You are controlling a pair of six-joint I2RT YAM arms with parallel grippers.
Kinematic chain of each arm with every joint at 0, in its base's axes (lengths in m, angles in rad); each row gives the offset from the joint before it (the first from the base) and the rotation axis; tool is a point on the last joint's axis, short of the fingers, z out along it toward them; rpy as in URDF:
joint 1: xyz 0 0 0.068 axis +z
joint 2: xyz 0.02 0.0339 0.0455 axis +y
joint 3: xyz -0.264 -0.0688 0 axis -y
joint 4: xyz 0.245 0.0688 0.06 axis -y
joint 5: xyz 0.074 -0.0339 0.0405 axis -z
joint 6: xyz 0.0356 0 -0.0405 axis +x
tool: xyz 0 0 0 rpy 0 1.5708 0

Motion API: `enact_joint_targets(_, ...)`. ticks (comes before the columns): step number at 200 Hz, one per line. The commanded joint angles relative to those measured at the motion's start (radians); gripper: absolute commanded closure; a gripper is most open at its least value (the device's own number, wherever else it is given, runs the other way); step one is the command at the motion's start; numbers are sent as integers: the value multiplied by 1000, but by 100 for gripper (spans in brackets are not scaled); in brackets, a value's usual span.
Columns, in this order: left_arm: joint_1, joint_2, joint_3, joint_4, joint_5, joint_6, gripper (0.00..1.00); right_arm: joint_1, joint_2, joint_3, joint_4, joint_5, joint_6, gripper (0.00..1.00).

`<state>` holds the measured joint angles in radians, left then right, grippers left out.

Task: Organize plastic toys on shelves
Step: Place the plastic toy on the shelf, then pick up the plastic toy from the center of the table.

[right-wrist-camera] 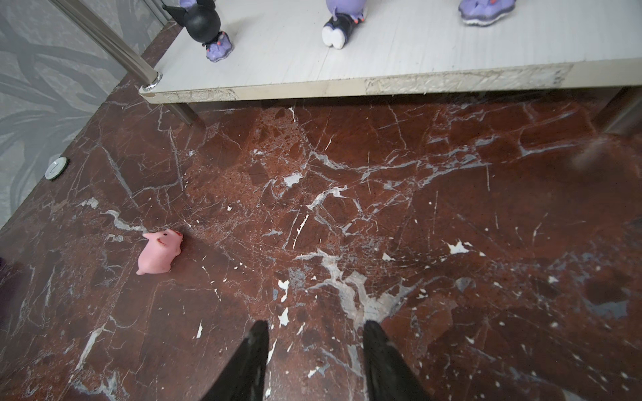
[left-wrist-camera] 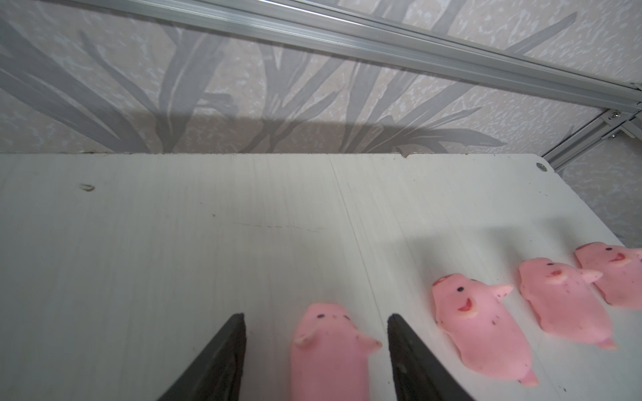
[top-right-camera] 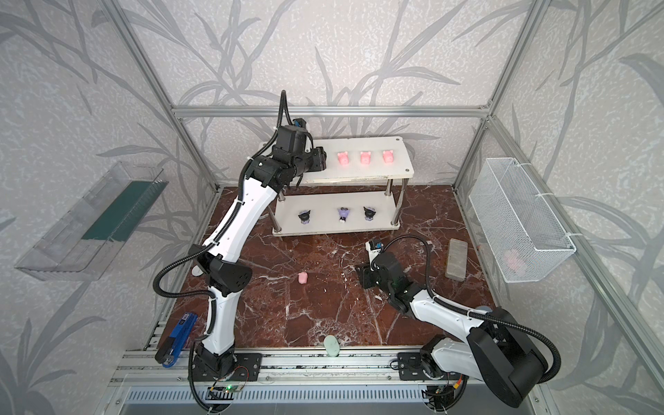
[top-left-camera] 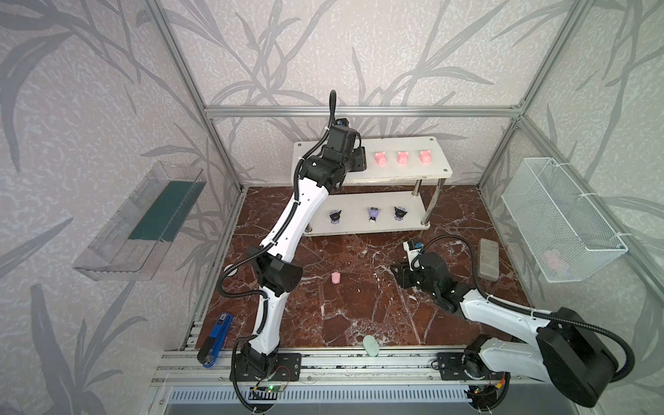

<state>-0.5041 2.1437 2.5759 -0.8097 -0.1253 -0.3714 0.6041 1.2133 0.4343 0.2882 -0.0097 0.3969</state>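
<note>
The white two-tier shelves (top-left-camera: 413, 173) stand at the back. In the left wrist view my left gripper (left-wrist-camera: 316, 316) is open over the top board, its jaws either side of a pink pig (left-wrist-camera: 326, 350) with a gap on each side. Three more pigs (left-wrist-camera: 476, 330) line up beside it, seen in both top views (top-left-camera: 402, 157). Another pig (top-left-camera: 335, 277) lies on the marble floor (right-wrist-camera: 159, 251). Two black figurines (top-left-camera: 335, 216) and a purple one (top-left-camera: 374, 214) stand on the lower board. My right gripper (right-wrist-camera: 316, 326) hangs open and empty over the floor.
A clear tray (top-left-camera: 140, 222) hangs on the left wall. A wire basket (top-left-camera: 560, 219) on the right wall holds something pink. A grey block (top-left-camera: 488, 258), a pale green oval (top-left-camera: 370, 345), a blue tool (top-left-camera: 215, 337) and a white disc (right-wrist-camera: 56, 168) lie on the floor.
</note>
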Motion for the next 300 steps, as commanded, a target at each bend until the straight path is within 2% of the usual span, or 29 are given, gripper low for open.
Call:
enact_joint_targets(1, 11, -74, -7, 23, 5, 10, 35, -5, 6, 14, 33, -5, 7, 54)
enact_joint_targets(47, 21, -124, -23, 45, 9, 30, 35, -5, -4, 6, 33, -3, 8, 54)
enact_joint_targets(73, 16, -230, -148, 83, 19, 40, 35, -6, -5, 2, 33, -3, 9, 54)
enact_joint_targets(91, 2, -358, -327, 146, -4, 50, 35, -6, -3, 0, 36, -3, 12, 54)
enact_joint_targets(138, -84, -802, -926, 340, -159, 23, 34, -9, 9, 0, 40, -11, 18, 54)
enact_joint_targets(157, -129, -953, -1117, 320, -225, -11, 35, -7, 15, 9, 33, -27, 20, 55)
enact_joint_targets(208, -226, -1250, -1550, 267, -266, -181, 35, -8, 23, 45, -13, -18, 0, 55)
enact_joint_targets(227, -242, -1277, -1684, 290, -250, -228, 33, -8, 25, 56, -21, -16, 0, 55)
enact_joint_targets(259, -244, -1228, -1864, 398, -183, -284, 33, -8, 19, 67, -27, -10, 7, 55)
enact_joint_targets(300, -244, -1062, -1928, 517, -76, -294, 32, -8, 15, 61, -20, -10, 29, 55)
